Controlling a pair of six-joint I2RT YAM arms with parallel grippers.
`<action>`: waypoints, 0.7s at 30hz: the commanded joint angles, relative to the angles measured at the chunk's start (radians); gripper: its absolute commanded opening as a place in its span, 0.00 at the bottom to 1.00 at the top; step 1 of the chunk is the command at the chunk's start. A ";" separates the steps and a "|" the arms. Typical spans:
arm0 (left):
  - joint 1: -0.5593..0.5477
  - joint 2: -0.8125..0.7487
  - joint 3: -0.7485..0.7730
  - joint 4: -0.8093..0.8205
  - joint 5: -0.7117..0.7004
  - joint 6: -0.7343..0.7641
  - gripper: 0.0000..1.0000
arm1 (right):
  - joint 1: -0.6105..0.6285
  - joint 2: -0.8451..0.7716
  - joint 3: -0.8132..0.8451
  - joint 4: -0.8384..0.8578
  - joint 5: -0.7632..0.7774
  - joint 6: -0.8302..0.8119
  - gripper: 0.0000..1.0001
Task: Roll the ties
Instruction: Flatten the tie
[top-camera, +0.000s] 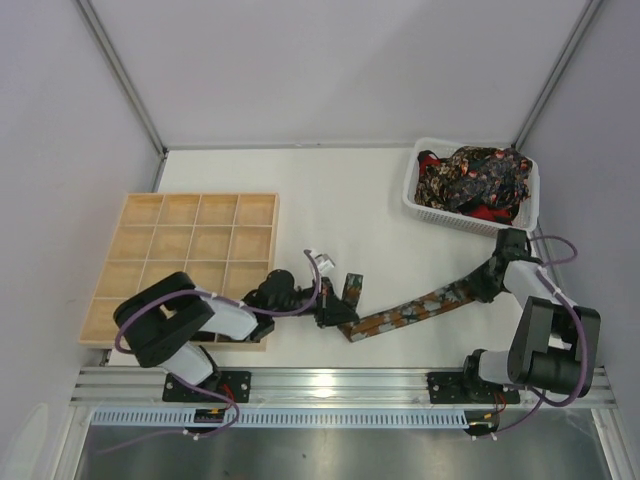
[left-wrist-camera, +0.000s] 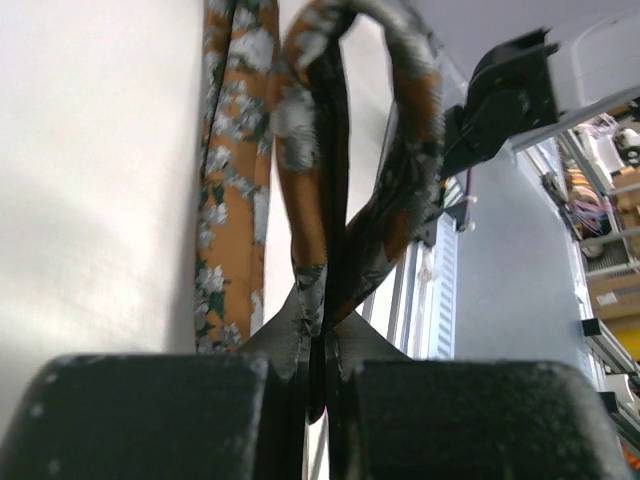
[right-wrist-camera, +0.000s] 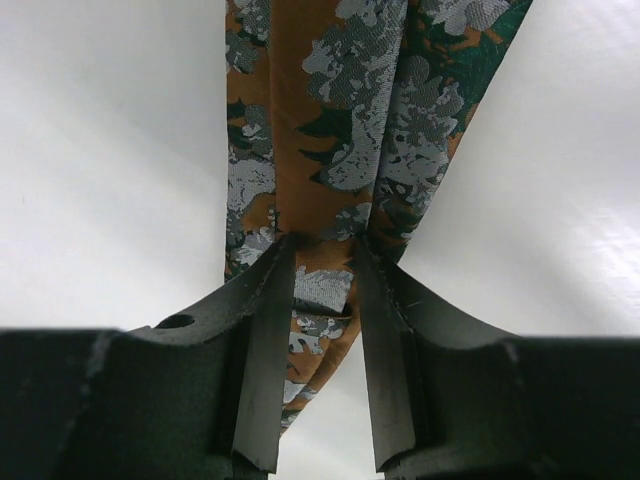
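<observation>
Both my grippers are on the same tie (top-camera: 420, 308) here. It's the brown one with grey-white flowers and bits of green, lying on the white table (top-camera: 330, 200) as a strip. With the table centre as the clock middle in the top view, it runs from about 6 o'clock out towards 4 o'clock.

My left gripper (top-camera: 335, 316) has the 6 o'clock end. Its wrist cam shows the jaws pressed tight together on a fold of the fabric. The fold rises out of them as a tall narrow loop, and the rest of the strip lies flat just to the loop's 9 o'clock side in that view.

My right gripper (top-camera: 490, 284) is at the 4 o'clock end. Its wrist cam shows the fingers (right-wrist-camera: 270, 330) parted around bunched fabric, which then fans out away from the tips over the table.

The heap of ties (top-camera: 475, 178), dark with red flecks, is sitting in the white mesh basket (top-camera: 425, 205) at about 2 o'clock. The wooden grid tray (top-camera: 190, 240) is over at 9 o'clock, just beside my left arm.
</observation>
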 joint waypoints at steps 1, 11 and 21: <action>0.032 0.094 0.135 0.164 0.130 0.042 0.00 | -0.110 0.003 -0.055 -0.019 0.065 -0.027 0.37; 0.214 0.393 0.344 0.496 0.348 -0.165 0.19 | -0.209 0.020 -0.046 -0.043 0.060 -0.018 0.38; 0.227 0.154 0.266 0.058 0.236 0.025 1.00 | -0.210 0.058 -0.057 -0.003 0.016 -0.011 0.38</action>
